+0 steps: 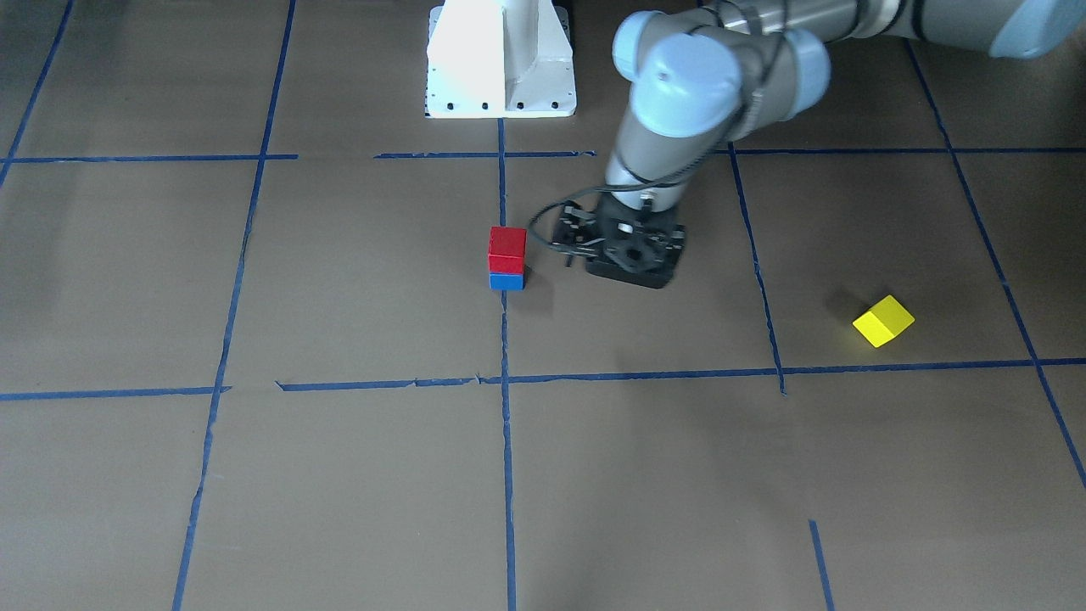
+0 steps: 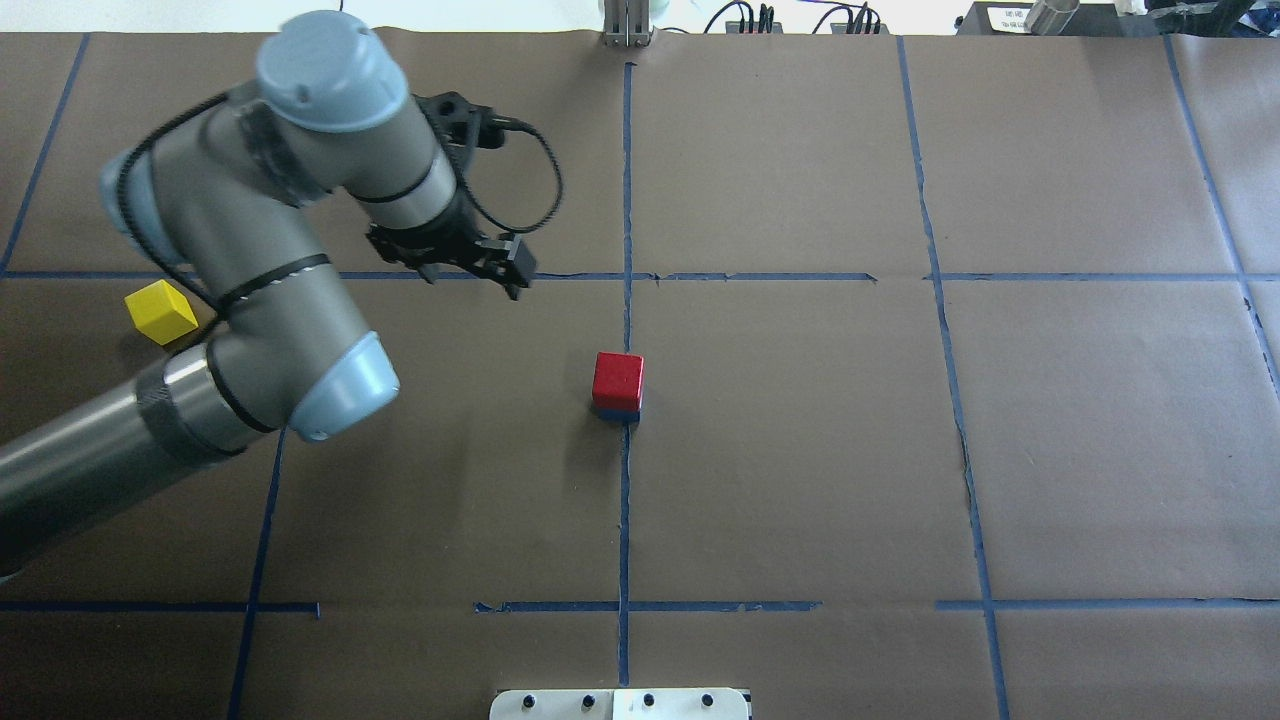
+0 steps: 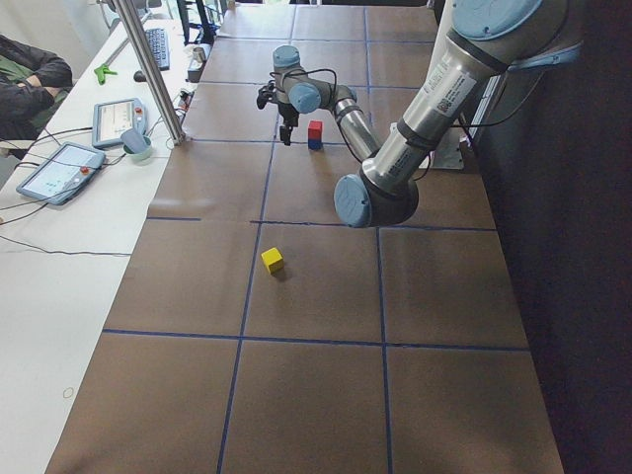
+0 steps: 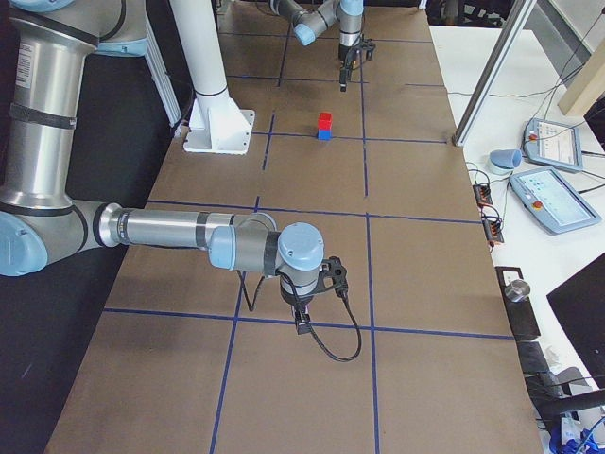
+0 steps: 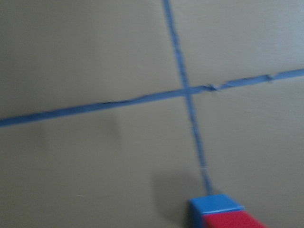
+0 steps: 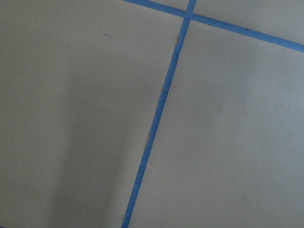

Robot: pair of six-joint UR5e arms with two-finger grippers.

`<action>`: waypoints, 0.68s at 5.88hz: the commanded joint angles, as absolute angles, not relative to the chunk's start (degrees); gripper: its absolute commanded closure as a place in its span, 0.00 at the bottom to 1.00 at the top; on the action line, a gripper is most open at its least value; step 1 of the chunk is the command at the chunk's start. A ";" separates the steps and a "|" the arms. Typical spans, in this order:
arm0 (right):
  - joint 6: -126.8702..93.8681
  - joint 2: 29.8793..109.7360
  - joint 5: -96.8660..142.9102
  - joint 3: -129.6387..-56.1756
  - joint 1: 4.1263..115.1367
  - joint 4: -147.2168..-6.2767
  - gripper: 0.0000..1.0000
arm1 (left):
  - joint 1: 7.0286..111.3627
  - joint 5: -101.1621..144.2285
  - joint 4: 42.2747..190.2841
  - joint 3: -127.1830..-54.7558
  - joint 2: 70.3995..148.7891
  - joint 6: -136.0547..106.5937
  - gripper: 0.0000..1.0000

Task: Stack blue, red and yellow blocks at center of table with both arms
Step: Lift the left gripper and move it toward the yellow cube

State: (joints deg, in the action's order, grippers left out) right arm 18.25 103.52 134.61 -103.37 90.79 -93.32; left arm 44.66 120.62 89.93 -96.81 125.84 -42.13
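Note:
A red block sits on a blue block at the table's centre, on a blue tape line. The stack also shows in the overhead view and at the bottom edge of the left wrist view. A yellow block lies alone on the robot's left side, partly behind the left arm. My left gripper hangs open and empty beside the stack, on the far-left side of it, apart from it. My right gripper shows only in the exterior right view, far from the blocks; it is empty, but I cannot tell whether it is open.
The white robot base stands at the table's robot-side edge. Blue tape lines divide the brown table into squares. A side table with tablets and a metal post stands beyond the far edge.

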 commanded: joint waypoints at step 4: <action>17.31 103.36 134.65 -103.45 90.79 -93.34 0.00 | 58.97 124.08 108.31 -93.81 100.39 5.11 0.00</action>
State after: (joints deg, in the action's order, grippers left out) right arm 17.32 103.29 134.65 -103.44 90.79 -93.33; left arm 58.21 122.57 103.22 -96.09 102.84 -1.91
